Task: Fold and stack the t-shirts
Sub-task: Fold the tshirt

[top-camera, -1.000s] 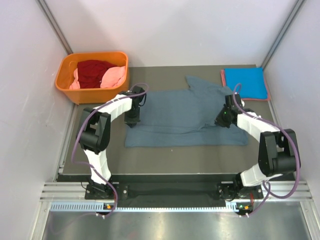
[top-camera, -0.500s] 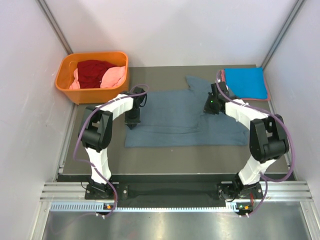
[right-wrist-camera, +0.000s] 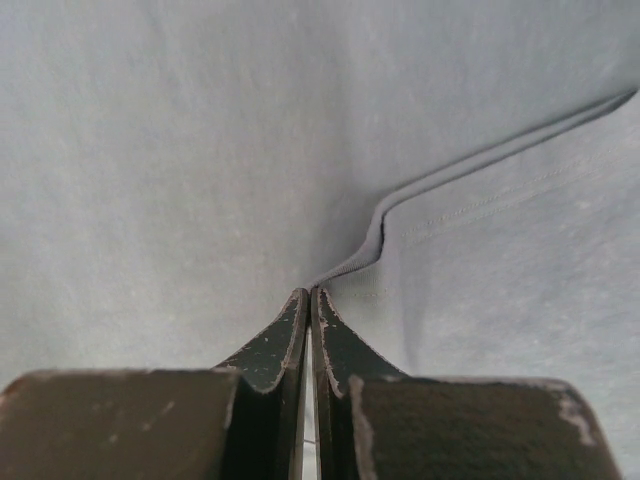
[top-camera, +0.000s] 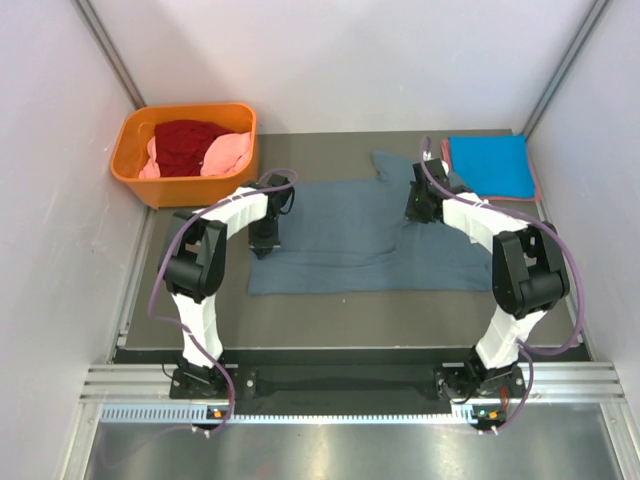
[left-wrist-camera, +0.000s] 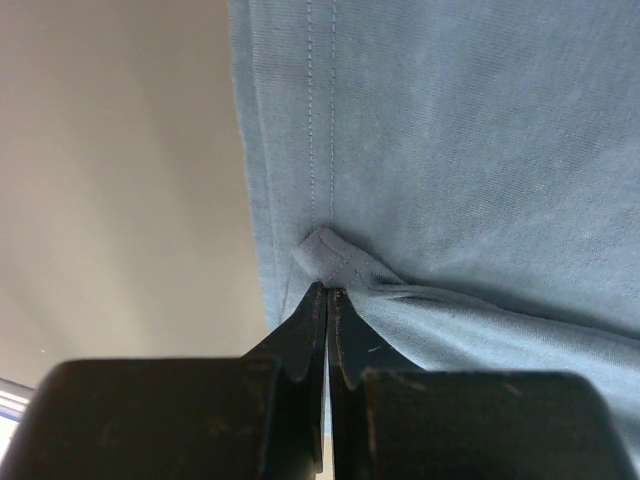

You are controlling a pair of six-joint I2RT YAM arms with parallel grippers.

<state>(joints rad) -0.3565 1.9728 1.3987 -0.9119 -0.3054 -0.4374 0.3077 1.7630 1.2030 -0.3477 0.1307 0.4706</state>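
Slate grey-blue t-shirt [top-camera: 360, 240] lies flat on the tabletop [top-camera: 330, 320], its long axis running left to right. The left tool [left-wrist-camera: 328, 298] is clamped on a pinch of the left hem edge. The right tool [right-wrist-camera: 309, 296] likewise grips a raised fold towards the far right end.

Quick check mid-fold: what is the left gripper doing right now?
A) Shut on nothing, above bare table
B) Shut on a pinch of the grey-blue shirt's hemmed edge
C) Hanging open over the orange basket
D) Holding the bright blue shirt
B: in the left wrist view the left gripper has its jaws closed on a small raised fold at the stitched hem of the grey-blue shirt, right by the shirt's edge.
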